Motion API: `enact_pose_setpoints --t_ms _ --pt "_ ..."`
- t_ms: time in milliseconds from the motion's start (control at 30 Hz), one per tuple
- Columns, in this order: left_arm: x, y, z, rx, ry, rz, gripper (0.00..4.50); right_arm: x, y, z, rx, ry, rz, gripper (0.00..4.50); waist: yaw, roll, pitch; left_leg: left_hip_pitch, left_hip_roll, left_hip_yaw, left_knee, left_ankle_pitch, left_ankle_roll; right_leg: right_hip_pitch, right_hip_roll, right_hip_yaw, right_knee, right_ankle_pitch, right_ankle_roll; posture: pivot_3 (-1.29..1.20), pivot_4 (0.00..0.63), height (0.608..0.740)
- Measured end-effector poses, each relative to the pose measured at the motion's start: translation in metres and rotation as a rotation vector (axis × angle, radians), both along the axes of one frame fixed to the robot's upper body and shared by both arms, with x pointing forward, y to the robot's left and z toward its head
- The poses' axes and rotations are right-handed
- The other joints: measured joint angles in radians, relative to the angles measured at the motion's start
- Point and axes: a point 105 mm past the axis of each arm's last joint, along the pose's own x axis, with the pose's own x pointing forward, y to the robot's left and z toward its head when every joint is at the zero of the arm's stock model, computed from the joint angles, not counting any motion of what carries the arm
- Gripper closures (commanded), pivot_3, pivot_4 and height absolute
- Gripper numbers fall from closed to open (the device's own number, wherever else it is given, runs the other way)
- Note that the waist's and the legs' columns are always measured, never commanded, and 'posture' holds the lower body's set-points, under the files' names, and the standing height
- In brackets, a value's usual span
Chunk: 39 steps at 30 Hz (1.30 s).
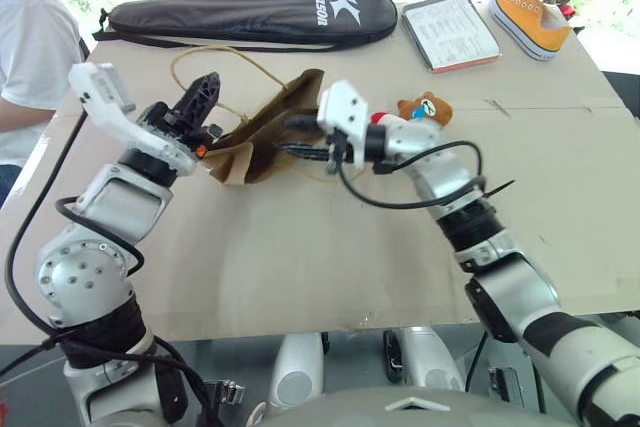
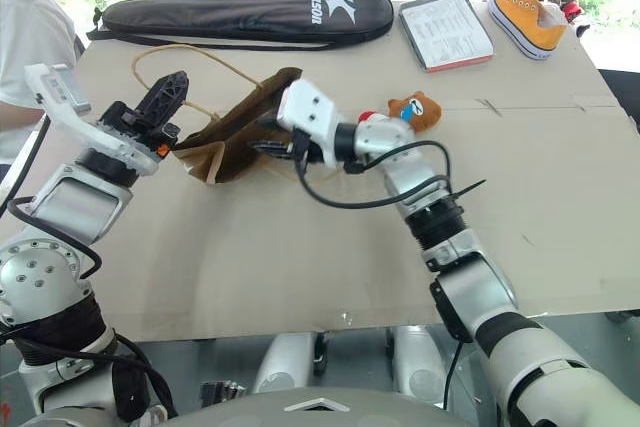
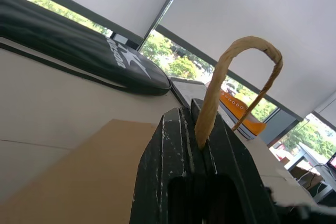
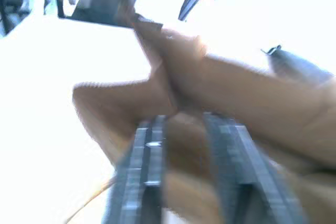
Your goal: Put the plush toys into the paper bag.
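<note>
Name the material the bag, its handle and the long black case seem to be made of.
Bag: brown kraft paper, matte, judging by its creases and folds. Handle: probably twisted paper cord, going by its spiral ridges. Case: likely woven synthetic fabric with a slight sheen and a printed white logo.

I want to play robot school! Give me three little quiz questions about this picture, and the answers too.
1. True or false: the left gripper is pinching a handle of the paper bag.
2. Where is the brown-orange bear? A) inside the bag B) on the table behind the right arm C) on the orange sneaker
3. Fill in: the long black thing at the far edge of the table is a racket ____.

Key
1. True: its fingers are shut on the tan loop.
2. B
3. case
</note>
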Motion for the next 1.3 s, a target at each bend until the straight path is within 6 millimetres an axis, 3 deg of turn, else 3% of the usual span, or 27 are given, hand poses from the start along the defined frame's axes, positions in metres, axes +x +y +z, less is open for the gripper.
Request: enact_pose_setpoints --t_ms 100,133,233,333,467,600,667,733,867,967,1033,1100,1200,1300 --pt "0.001 -0.004 -0.002 0.014 -0.002 -0.013 4.50 -0.003 -0.020 0.024 0.073 0.003 -0.068 0.32 -0.001 0.000 0.000 0.000 0.000 0.000 -0.001 0.000 0.000 0.000 0.000 0.000 0.000 0.000 0.000 0.00 0.150 0.740" --pt "0.001 -0.005 -0.002 0.016 -0.003 -0.018 4.50 -0.004 -0.026 0.031 0.091 0.005 -0.085 0.03 -0.002 0.000 0.000 0.000 0.000 0.000 -0.001 0.000 0.000 -0.001 0.000 0.000 0.000 0.000 0.000 0.00 0.150 0.740" --pt "0.002 -0.006 -0.003 0.029 -0.005 -0.021 4.50 0.002 -0.052 0.049 0.090 -0.030 -0.232 0.03 -0.002 0.000 0.000 0.000 0.000 0.001 -0.001 0.000 0.000 -0.001 0.000 0.000 0.000 0.000 0.000 0.00 0.150 0.740" --pt "0.005 -0.007 -0.007 0.036 0.003 -0.028 4.50 0.020 -0.077 0.046 0.053 -0.018 -0.404 0.03 -0.002 0.000 0.000 0.000 0.000 0.001 -0.001 0.000 0.000 -0.001 0.000 0.000 -0.001 0.000 0.000 0.00 0.150 0.740" --pt "0.009 -0.008 -0.009 0.047 0.006 -0.032 4.50 0.050 -0.102 0.011 -0.017 0.150 -0.586 0.03 -0.004 0.000 0.000 0.000 0.000 0.002 -0.002 0.000 0.000 -0.001 0.000 0.001 -0.002 0.000 0.000 0.00 0.150 0.740" --pt "0.012 -0.008 -0.006 0.060 -0.007 -0.035 4.50 0.068 -0.113 -0.053 -0.161 0.321 -0.675 0.03 -0.005 0.000 0.000 -0.001 0.000 0.003 -0.005 0.000 0.000 -0.001 0.000 0.002 -0.006 0.000 0.000 0.00 0.150 0.740" --pt "0.013 -0.008 -0.006 0.061 -0.010 -0.035 4.50 0.071 -0.112 -0.075 -0.210 0.355 -0.684 0.56 -0.006 0.000 0.000 -0.001 0.000 0.003 -0.006 0.000 0.000 -0.001 0.001 0.002 -0.008 0.000 0.000 0.00 0.150 0.740" --pt "0.014 -0.009 -0.004 0.063 -0.018 -0.042 4.50 0.074 -0.112 -0.095 -0.265 0.358 -0.700 1.42 -0.007 0.000 0.000 -0.002 -0.001 0.003 -0.007 0.000 0.000 -0.002 0.001 0.002 -0.008 0.000 0.000 0.00 0.150 0.740" --pt "0.014 -0.009 -0.004 0.063 -0.019 -0.048 4.50 0.078 -0.113 -0.093 -0.274 0.278 -0.699 3.31 -0.006 0.000 0.000 -0.001 0.000 0.002 -0.007 0.000 0.000 -0.001 0.001 0.002 -0.008 0.000 0.000 0.00 0.150 0.740" --pt "0.013 -0.011 -0.003 0.061 -0.026 -0.064 4.50 0.072 -0.120 -0.089 -0.254 0.245 -0.675 4.43 -0.002 0.000 0.000 -0.001 -0.001 0.002 -0.007 0.000 0.000 -0.001 0.000 0.002 -0.008 0.000 0.000 0.00 0.150 0.740" --pt "0.013 -0.011 -0.003 0.059 -0.026 -0.072 4.50 0.064 -0.125 -0.082 -0.202 0.255 -0.651 4.48 -0.001 0.000 0.000 -0.002 -0.001 0.002 -0.007 0.000 0.000 -0.001 0.000 0.002 -0.009 0.000 0.000 0.00 0.150 0.740" --pt "0.012 -0.013 -0.004 0.059 -0.025 -0.084 4.50 0.054 -0.130 -0.061 -0.118 0.249 -0.618 4.48 -0.002 0.000 0.001 -0.002 -0.001 0.002 -0.007 0.000 0.000 -0.001 0.000 0.002 -0.009 0.000 0.000 0.00 0.150 0.740" --pt "0.012 -0.020 -0.006 0.066 -0.017 -0.119 4.50 0.037 -0.138 -0.010 0.031 0.210 -0.560 4.48 -0.003 0.000 0.001 -0.001 0.000 0.002 -0.007 0.000 0.000 -0.001 0.001 0.002 -0.008 0.000 0.000 0.00 0.150 0.740" --pt "0.012 -0.029 -0.007 0.068 -0.015 -0.165 4.50 0.020 -0.141 0.025 0.080 0.157 -0.516 4.48 -0.004 0.000 0.001 -0.001 0.000 0.002 -0.007 0.000 0.000 -0.001 0.001 0.001 -0.008 0.000 0.000 0.00 0.150 0.740"
